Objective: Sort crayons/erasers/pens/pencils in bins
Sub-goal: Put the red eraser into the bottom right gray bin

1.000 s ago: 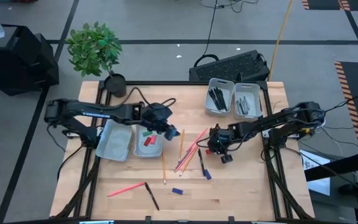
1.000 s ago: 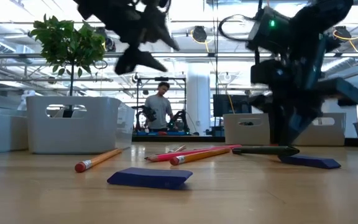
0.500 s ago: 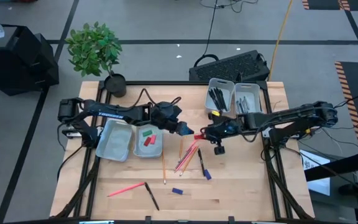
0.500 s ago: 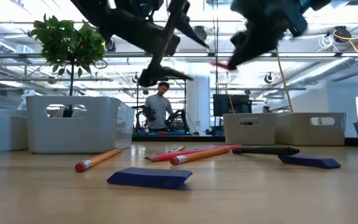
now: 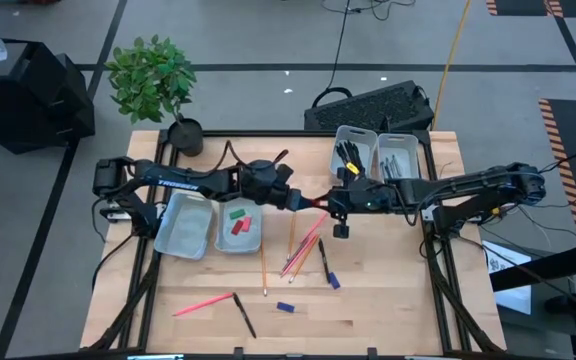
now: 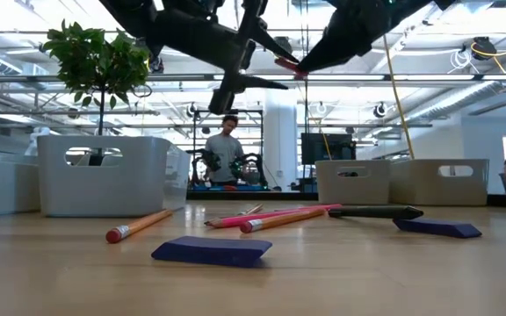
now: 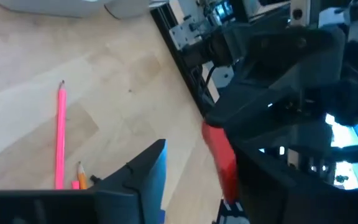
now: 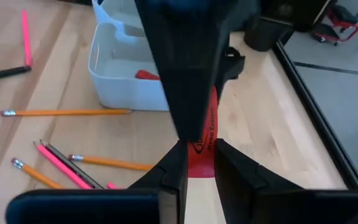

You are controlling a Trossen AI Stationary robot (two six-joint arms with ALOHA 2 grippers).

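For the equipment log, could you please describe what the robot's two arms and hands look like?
Both the left arm and the right arm are black, slender and jointed, with dark cables looping along them. Each ends in a black two-fingered hand, left hand and right hand, with flat, tapering fingers.

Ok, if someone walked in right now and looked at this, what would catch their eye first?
Probably the two grippers meeting in mid-air above the table's middle: the right gripper is shut on a red eraser, with the left gripper open right beside it, as if for a handover. Below them lies a loose cluster of orange and pink pencils, and a potted plant stands at the far left corner.
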